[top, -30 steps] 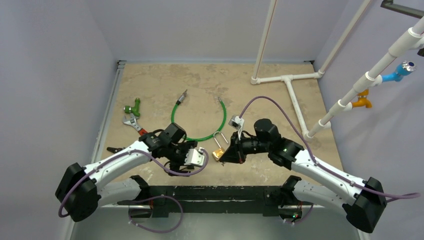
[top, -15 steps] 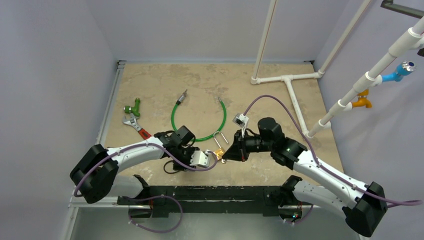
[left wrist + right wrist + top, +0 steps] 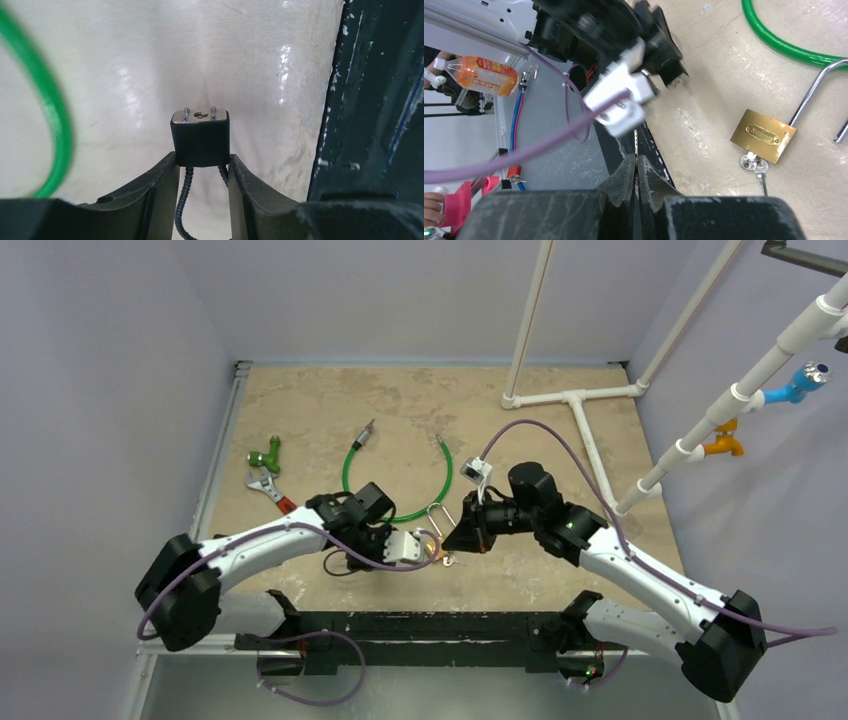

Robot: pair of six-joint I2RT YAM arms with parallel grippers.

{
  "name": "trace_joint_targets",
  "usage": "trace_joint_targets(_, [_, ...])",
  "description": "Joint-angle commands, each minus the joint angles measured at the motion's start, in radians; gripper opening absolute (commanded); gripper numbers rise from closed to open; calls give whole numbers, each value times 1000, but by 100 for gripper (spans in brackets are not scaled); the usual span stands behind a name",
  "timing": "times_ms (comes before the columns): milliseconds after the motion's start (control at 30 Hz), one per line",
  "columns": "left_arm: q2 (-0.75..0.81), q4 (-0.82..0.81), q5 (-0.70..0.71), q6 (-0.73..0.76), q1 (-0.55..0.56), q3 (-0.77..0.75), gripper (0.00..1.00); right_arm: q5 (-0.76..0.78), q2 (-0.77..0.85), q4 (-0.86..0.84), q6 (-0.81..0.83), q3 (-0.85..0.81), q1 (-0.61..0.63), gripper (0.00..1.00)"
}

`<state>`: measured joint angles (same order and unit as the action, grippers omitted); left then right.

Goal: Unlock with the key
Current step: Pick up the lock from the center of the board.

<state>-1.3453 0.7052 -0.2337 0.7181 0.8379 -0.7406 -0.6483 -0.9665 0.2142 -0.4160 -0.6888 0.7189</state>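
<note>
Brass padlock (image 3: 764,135): shackle (image 3: 811,92) sprung, key (image 3: 763,172) in its base; unlocking looks done. Left fingers (image 3: 160,185) grasp small black block (image 3: 200,137), at padlock's 9 o'clock. Right fingers (image 3: 624,175) clenched, empty.

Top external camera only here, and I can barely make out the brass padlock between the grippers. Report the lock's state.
Observer: In the right wrist view, the brass padlock lies flat on the tan tabletop. One leg of its steel shackle is out of the body.
Operator: Give me the key.
Observer: A silver key sits at the body's bottom edge and looks inserted.
Operator: Now the left gripper.
Observer: In the left wrist view, the left gripper has its fingers on either side of a small black block with a shiny metal face. It is gripping the block.
</note>
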Motion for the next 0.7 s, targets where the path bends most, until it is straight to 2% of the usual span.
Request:
trace_joint_targets(0, [202, 228, -16, 83, -70, -221, 0, -41, -66, 63, 66, -134, -2, 0])
trace_joint_targets(100, [268, 365, -13, 207, -97, -411, 0, -66, -120, 111, 99, -220, 1, 0])
trace_joint_targets(233, [293, 434, -8, 306, -118, -611, 0, -113, -196, 190, 150, -360, 28, 0])
trace_joint_targets(400, [410, 278, 92, 419, -111, -573, 0, -72, -318, 360, 251, -582, 126, 0])
trace_joint_targets(567, [468, 302, 264, 565, -36, -531, 0, -49, -369, 432, 261, -712, 158, 0])
trace_joint_targets(667, [472, 300, 345, 603, 4, -518, 0, -32, -396, 451, 261, -754, 172, 0])
